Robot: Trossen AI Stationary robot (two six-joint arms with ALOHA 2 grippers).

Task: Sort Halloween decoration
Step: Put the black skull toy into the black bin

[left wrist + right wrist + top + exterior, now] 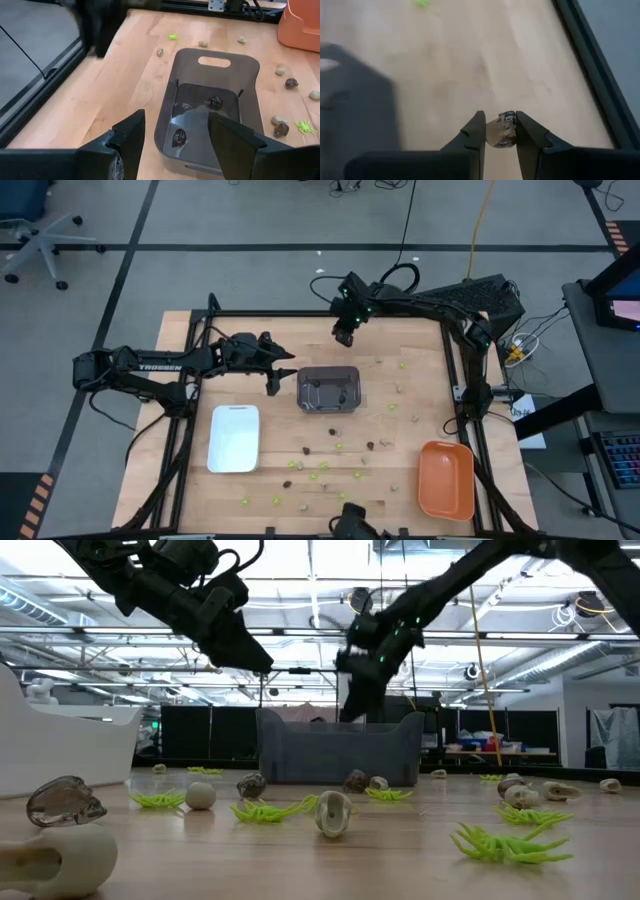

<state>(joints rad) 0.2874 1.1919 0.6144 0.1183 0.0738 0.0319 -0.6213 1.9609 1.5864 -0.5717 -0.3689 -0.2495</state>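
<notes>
Three trays: one white tray (234, 438) on the left claw's (272, 383) side, one dark grey tray (329, 388) just beside that claw, one orange tray (446, 479) well apart from both claws. Two dark trinkets (215, 102) lie inside the grey tray, ahead of the left claw's spread fingers. One dark, see-through trinket (502, 130) sits pinched in the right claw (500, 131). Scattered loose trinkets number too many for an exact count: lime-green ones (508, 841), tan ones (201, 796), dark ones (281, 130)
</notes>
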